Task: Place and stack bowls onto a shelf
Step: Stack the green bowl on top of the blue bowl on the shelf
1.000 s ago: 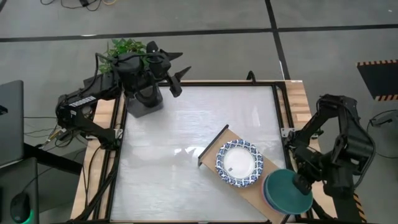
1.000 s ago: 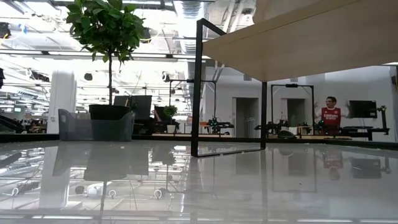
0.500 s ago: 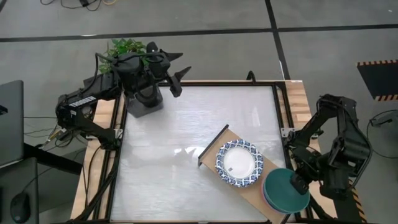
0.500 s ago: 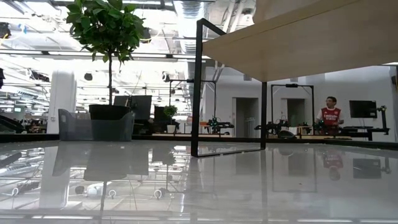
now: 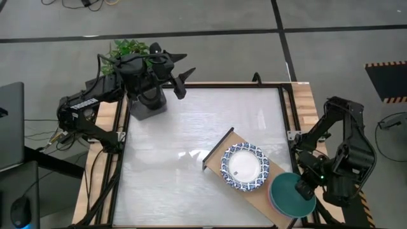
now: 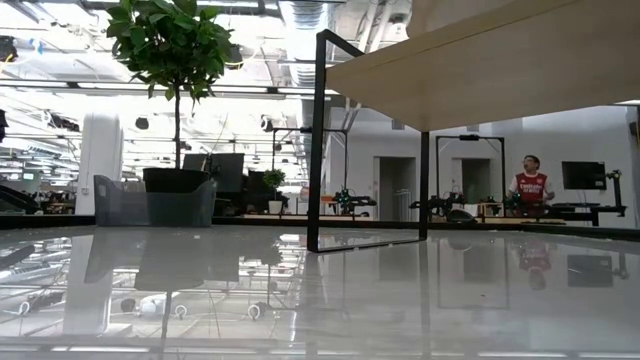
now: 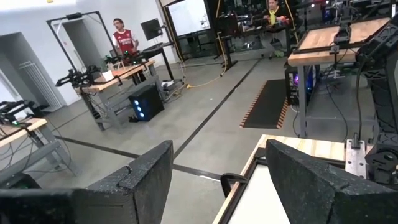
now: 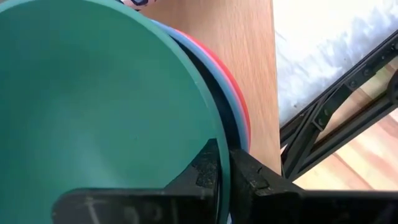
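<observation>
The light-wood shelf (image 5: 219, 149) stands slantwise at the table's near right, and from below in the low view (image 6: 500, 70). A white bowl with a blue patterned rim (image 5: 245, 166) sits on it. At its near right end, the dark green bowl (image 5: 289, 196) lies on top of a nested stack: slate blue bowl (image 8: 231, 102), then a pink or red one (image 8: 244, 99). My right gripper (image 5: 304, 189) is shut on the green bowl's rim. My left gripper (image 5: 186, 69) is open and empty, in the air at the far left above the plant pot. My right gripper pinches the dark green bowl's rim (image 8: 219, 134) on its right side, one finger (image 8: 205, 171) inside the bowl and one (image 8: 249, 177) outside. The fingers come from the table's right, slanting down. The bowl sits level and upright over the stack; whether it rests on it I cannot tell.
A dark plant pot with a green plant (image 5: 143, 95) stands at the table's far left corner. The shelf's dark leg frame (image 6: 315, 140) stands on the white tabletop (image 5: 178, 140). The table's wooden frame (image 5: 305, 108) runs along the right side. A person (image 6: 528, 182) stands in the room behind.
My right gripper has gone down a little with the dark green bowl, still shut on its rim, so the bowl now sits lower over the stack. My left arm has kept still.
</observation>
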Motion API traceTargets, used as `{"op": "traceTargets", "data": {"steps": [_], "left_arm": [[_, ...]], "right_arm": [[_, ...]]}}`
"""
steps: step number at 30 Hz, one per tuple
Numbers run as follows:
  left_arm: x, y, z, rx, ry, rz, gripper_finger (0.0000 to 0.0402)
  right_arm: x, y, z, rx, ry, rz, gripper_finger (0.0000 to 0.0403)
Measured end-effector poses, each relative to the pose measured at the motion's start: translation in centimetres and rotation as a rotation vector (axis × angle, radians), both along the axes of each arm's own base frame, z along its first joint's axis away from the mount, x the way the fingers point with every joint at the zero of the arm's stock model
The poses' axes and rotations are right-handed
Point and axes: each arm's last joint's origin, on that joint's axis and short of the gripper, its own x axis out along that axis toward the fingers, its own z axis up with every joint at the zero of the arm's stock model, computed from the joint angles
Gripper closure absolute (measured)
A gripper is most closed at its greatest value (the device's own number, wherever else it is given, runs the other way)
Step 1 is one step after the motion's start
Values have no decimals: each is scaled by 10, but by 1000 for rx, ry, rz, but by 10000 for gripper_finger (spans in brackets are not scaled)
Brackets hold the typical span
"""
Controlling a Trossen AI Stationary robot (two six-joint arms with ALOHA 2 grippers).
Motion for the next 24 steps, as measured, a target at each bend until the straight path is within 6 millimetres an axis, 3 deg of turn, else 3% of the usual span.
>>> {"op": "traceTargets", "data": {"steps": [6, 17, 24], "left_arm": [[0, 0, 0, 0, 0, 0, 159], [0, 0, 0, 1, 1, -1, 159], [0, 0, -2, -3, 21, -1, 159]], "right_arm": [[0, 0, 0, 8, 15, -10, 340], [-5, -11, 7, 47, 0, -19, 213], [-8, -22, 14, 81, -49, -24, 173]]}}
